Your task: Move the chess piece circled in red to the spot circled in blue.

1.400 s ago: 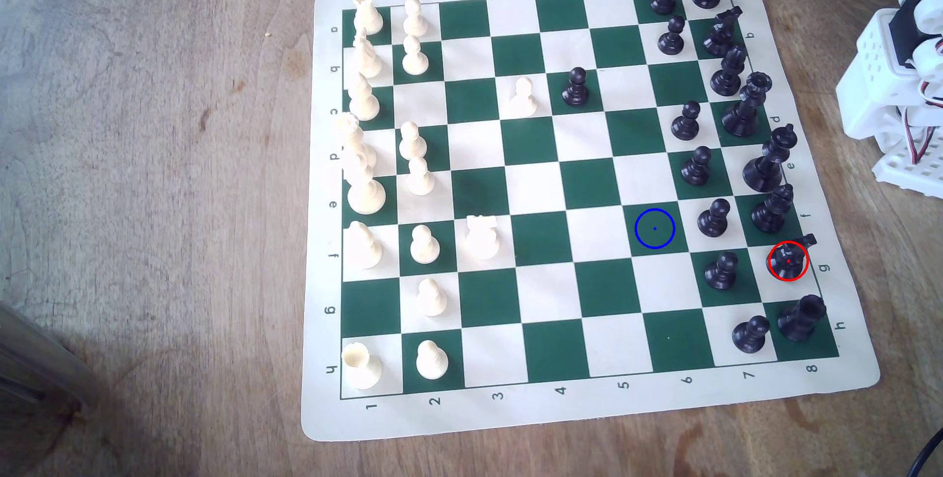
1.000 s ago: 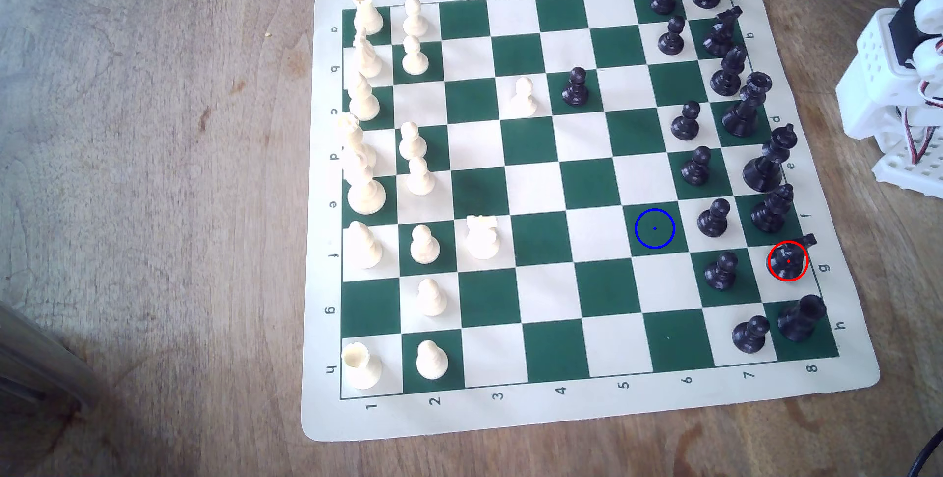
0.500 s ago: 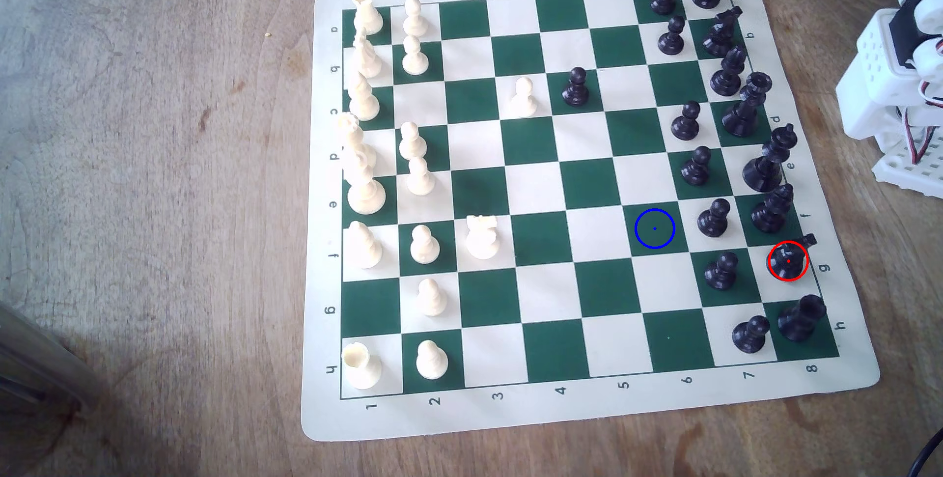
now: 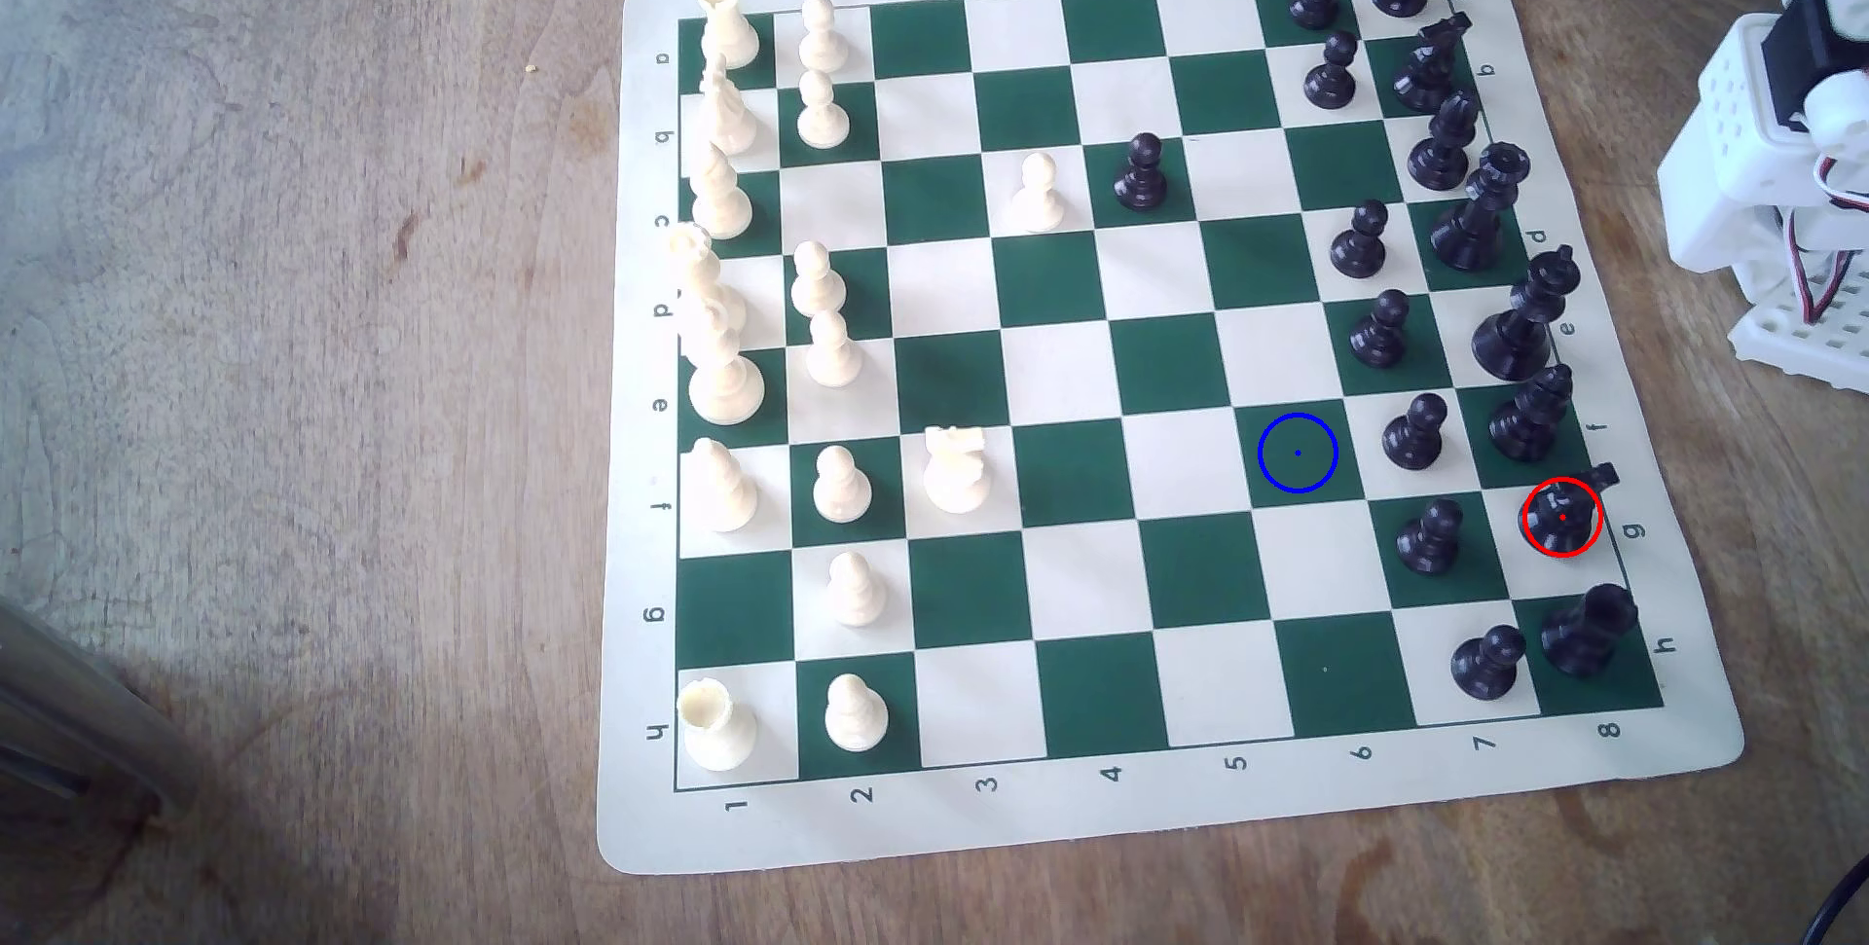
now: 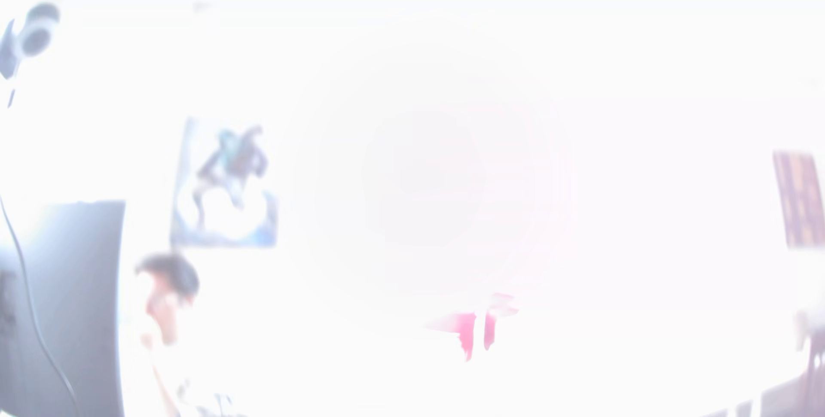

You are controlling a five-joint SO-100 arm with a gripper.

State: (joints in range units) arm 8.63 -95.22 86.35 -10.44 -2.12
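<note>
Item one: I log a worn brown wooden desk, its near corner at the exterior view's left crossed by a grey metal edge.

Item two: a cream vinyl chess mat with dark green squares, lying askew toward the desk's edge at the exterior view's right. On it, along the mat's edge at that view's left, cream-white plastic pieces; a cream-white knight stands further in.

Item three: the black horse-headed knight ringed in red, upright on a cream square beside the "g" label at the mat's edge at that view's right, between a black rook nearer and a black bishop farther.

Item four: the dark green square ringed in blue, bare, two ranks inward and one file over from the knight.

Item five: white plastic robot arm base, off the mat at the desk's far corner. Its jaws stand shut and empty.

Item six: the wrist view, washed out, gives a blurred room with a person, a wall poster and a dark monitor.
</note>
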